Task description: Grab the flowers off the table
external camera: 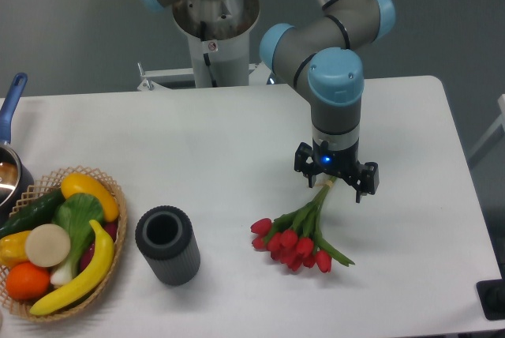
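Observation:
The flowers (pixel 296 243), a small bunch of red tulips with green stems, lie on the white table (pixel 237 140) right of centre. Their buds point toward the lower left and their stem ends run up to the right. My gripper (pixel 334 182) points straight down over those stem ends. Its dark fingers (pixel 368 179) stand spread to either side, open. The stem tips disappear under the gripper body, so I cannot see whether the fingers touch them. The buds and leaves rest flat on the table.
A dark ribbed cylinder (pixel 166 245) stands upright left of the flowers. A wicker basket (pixel 110 188) of fruit and vegetables sits at the front left. A pot with a blue handle (pixel 12 101) is at the left edge. The arm's base (pixel 213 22) rises behind the table.

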Robot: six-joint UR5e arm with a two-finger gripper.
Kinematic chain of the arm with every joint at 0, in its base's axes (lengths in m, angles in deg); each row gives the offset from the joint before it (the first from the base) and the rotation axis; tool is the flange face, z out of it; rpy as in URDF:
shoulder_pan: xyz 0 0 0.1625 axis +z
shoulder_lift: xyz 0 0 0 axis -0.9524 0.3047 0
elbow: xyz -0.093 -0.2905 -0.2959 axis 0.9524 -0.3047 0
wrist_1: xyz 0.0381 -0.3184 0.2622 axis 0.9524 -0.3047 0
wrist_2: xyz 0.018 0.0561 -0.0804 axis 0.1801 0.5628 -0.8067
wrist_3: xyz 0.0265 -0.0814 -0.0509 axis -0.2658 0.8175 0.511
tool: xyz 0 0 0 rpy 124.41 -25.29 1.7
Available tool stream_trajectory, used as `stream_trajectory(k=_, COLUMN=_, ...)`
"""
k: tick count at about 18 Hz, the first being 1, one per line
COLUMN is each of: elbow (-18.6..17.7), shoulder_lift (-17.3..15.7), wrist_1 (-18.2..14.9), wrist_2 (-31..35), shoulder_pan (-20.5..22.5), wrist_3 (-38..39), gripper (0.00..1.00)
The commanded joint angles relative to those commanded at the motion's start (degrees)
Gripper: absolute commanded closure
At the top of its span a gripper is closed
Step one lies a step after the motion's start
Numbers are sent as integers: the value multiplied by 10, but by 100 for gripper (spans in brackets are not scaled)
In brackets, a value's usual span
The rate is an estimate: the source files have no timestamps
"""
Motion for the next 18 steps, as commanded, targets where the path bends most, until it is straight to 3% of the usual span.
stream_trajectory(k=7, elbow=-10, shoulder_lift=2, wrist_1=5, wrist_2=-2, shoulder_pan=0, wrist_3=-1, gripper=0)
stream_trajectory(k=13, elbow=-44, shoulder_lift=9, wrist_1=23, wrist_2=-2, shoulder_pan=2, wrist_3=3, gripper=0)
stream_trajectory(k=18, elbow=-44, shoulder_lift=46, wrist_1=26, wrist_2=-3, shoulder_pan=-3, wrist_3=-1, gripper=0)
